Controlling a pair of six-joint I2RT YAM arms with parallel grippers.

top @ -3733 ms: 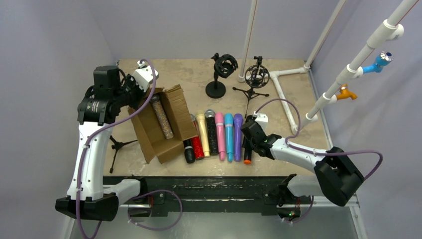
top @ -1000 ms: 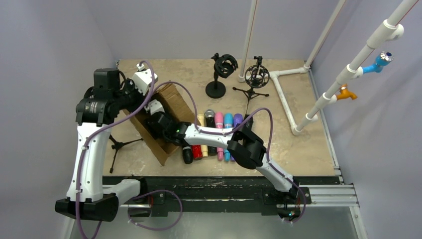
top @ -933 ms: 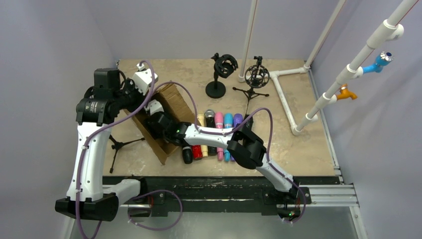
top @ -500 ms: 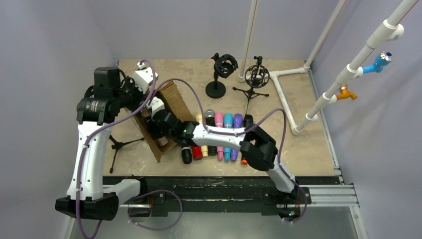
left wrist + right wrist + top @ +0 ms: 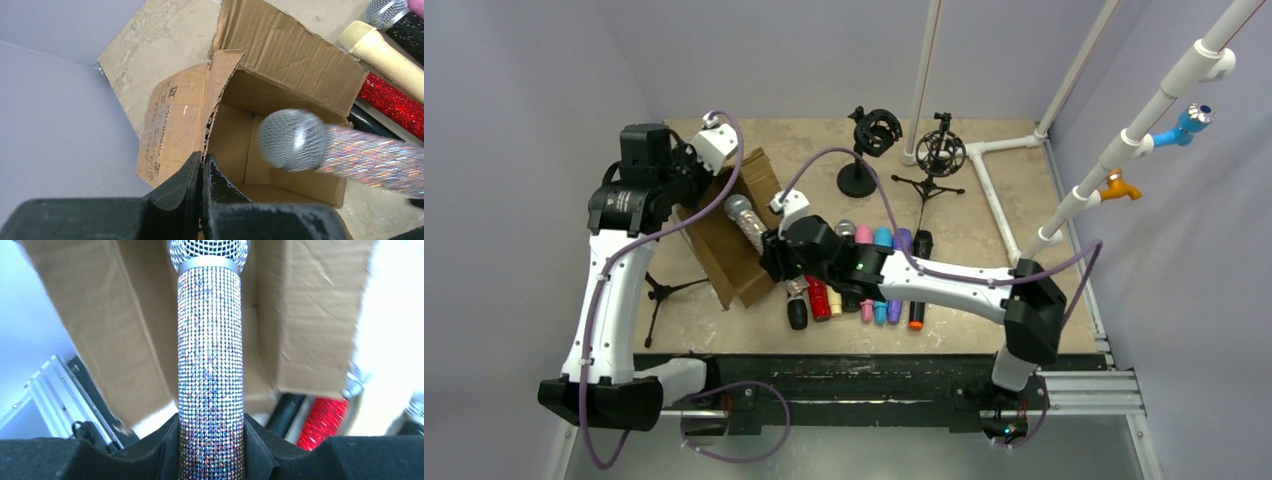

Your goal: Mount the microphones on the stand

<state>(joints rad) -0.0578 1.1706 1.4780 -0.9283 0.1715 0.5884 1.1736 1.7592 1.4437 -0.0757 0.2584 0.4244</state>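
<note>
My right gripper (image 5: pixel 211 440) is shut on the glittery silver microphone (image 5: pixel 211 355), which sits lifted over the brown cardboard box (image 5: pixel 729 255) with its mesh head (image 5: pixel 740 209) pointing back left. In the top view the right gripper (image 5: pixel 774 252) hangs beside the box mouth. The left gripper (image 5: pixel 202 162) is shut on the edge of a box flap (image 5: pixel 220 80), holding the box tilted. The other microphones (image 5: pixel 864 270) lie in a row right of the box: black, red, cream, black, pink, blue, purple, black. A round-base stand (image 5: pixel 864 150) and a tripod stand (image 5: pixel 940 158) are at the back.
A small black tripod (image 5: pixel 660 292) lies left of the box by the left arm. A white pipe frame (image 5: pixel 999 190) runs along the back right of the table. My right arm stretches over the row of microphones.
The right gripper has closed on the silver microphone inside the box and drawn it up and out to the right. The left arm has tipped the box slightly further back.
</note>
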